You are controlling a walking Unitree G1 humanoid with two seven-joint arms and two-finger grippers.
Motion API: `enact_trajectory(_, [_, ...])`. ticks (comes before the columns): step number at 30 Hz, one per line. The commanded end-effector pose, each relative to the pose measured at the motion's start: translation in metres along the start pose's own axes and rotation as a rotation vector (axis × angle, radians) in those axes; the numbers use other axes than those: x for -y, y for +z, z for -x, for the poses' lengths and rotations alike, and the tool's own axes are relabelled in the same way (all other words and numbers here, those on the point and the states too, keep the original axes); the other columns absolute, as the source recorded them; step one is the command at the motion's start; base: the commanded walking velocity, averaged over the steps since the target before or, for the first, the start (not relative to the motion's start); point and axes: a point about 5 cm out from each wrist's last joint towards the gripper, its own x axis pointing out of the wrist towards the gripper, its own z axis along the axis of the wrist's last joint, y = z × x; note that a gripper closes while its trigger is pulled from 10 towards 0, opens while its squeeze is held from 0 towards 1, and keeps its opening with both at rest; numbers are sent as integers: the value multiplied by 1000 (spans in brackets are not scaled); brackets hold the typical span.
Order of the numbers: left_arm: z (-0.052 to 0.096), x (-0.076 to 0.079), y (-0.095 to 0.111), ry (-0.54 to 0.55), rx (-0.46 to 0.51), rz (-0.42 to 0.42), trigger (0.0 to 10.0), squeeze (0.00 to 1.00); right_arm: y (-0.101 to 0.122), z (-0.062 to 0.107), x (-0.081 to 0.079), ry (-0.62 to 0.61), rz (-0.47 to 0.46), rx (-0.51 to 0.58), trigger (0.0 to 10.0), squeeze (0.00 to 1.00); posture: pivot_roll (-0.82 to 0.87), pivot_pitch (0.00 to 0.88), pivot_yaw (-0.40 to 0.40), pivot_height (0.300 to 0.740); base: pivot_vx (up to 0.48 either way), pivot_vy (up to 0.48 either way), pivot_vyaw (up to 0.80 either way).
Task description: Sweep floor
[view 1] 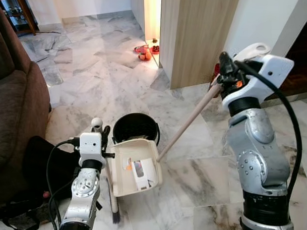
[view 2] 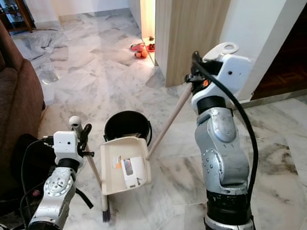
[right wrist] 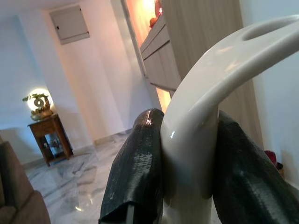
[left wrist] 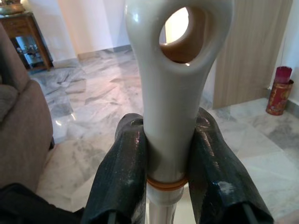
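My left gripper (view 1: 102,133) is shut on the white top of a broom handle (left wrist: 173,84). The broom's thin pole runs down to dark bristles (view 1: 115,216) on the marble floor. My right gripper (view 1: 225,67) is raised at the right, shut on the curved white grip (right wrist: 210,70) of a long wooden pole (view 1: 189,121). That pole slants down to a cream dustpan (view 1: 126,184), which holds paper scraps (view 1: 140,171). The dustpan lies against the near rim of a black bucket (view 1: 143,120), between my two arms.
A brown sofa (view 1: 11,100) stands at the left with a black bag (view 1: 36,164) at its foot. A wooden cabinet (view 1: 196,33) rises behind the bucket, and red and orange items (view 1: 144,52) lie beyond it. A red tin (left wrist: 279,91) stands by the wall.
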Motion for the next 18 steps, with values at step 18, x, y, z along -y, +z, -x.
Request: enact_trajectory(18, [30, -38, 23, 142, 100, -93, 10000, 0, 13, -10, -10, 34, -57, 108, 10000, 0, 157, 27, -18, 740, 0, 0, 0])
